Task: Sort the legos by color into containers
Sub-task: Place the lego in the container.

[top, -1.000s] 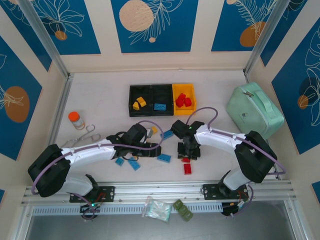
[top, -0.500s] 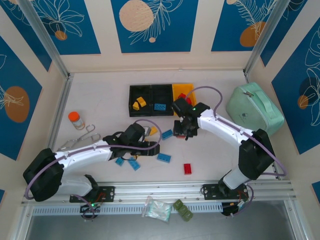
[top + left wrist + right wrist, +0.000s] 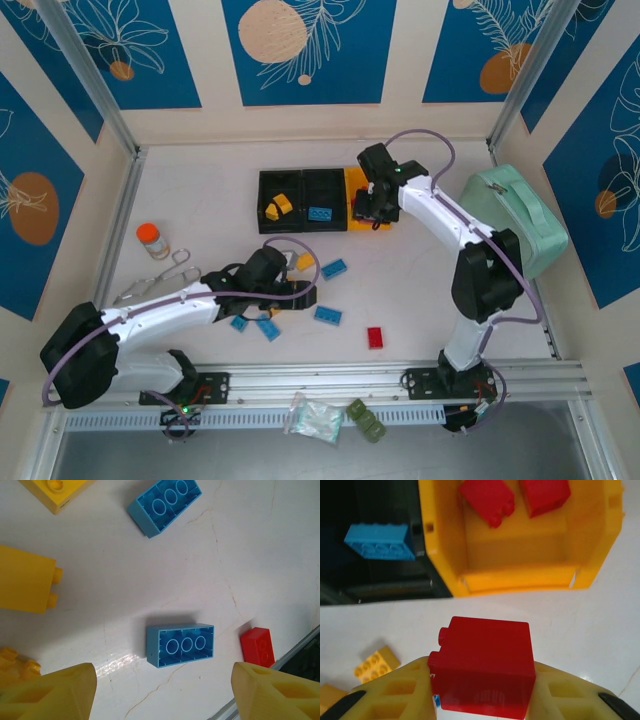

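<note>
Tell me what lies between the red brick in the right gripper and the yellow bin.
The stretch is bare: white table lies between the held red brick and the near wall of the yellow bin, as seen in the right wrist view.

1. The joined bins (image 3: 302, 190) stand at the bench's (image 3: 200, 190) 12 o'clock, in a row from 9 to 3 o'clock.
2. The case (image 3: 510, 220) lies at their 3 o'clock, the jar (image 3: 152, 240) at 8 o'clock.
3. Two bricks (image 3: 487, 497) lie in the 3 o'clock bin.
4. The right claw (image 3: 479, 692) grips a brick (image 3: 485, 665) just by that bin's 6 o'clock wall.
5. Loose bricks (image 3: 327, 315) lie at the bins' 6 o'clock, around the left claw (image 3: 164, 680).
</note>
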